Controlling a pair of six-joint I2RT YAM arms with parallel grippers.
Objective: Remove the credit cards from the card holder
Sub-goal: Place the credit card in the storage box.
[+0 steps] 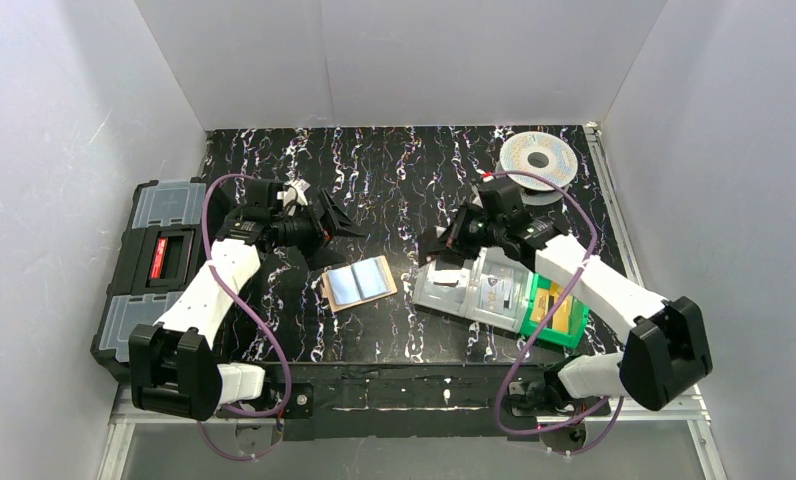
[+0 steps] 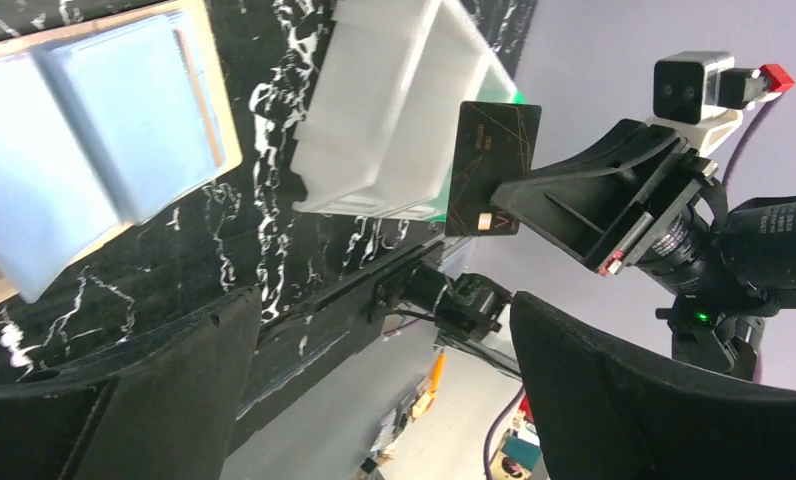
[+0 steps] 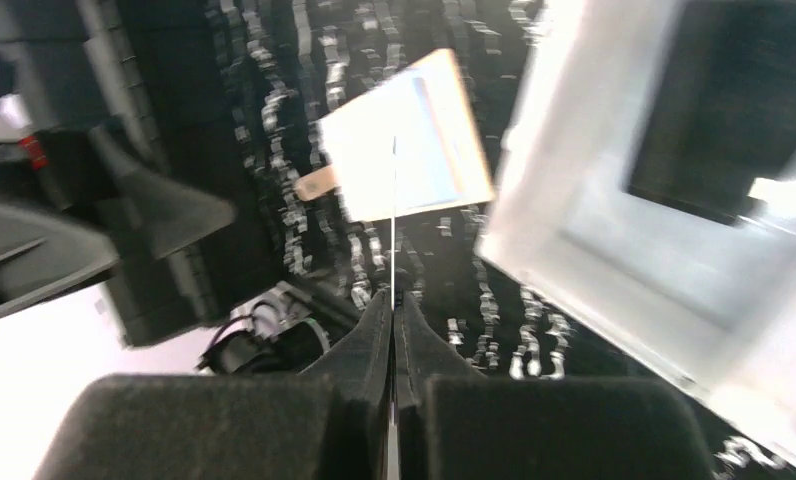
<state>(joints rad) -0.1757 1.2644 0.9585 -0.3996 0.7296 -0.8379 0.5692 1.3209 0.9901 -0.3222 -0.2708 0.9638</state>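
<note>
The tan card holder lies open and flat on the black marbled table, with pale blue inner sleeves on its panels. My left gripper hovers just behind it, open with nothing between its fingers. My right gripper is to the right of the holder, above the table, shut on a dark credit card with thin gold lines. In the right wrist view that card shows edge-on as a thin line rising from the shut gripper, with the holder blurred beyond.
A white compartment tray sits right of the holder, overlapping a green bin. A silvery spool lies at the back right. A black toolbox stands off the table's left edge. White walls enclose the table.
</note>
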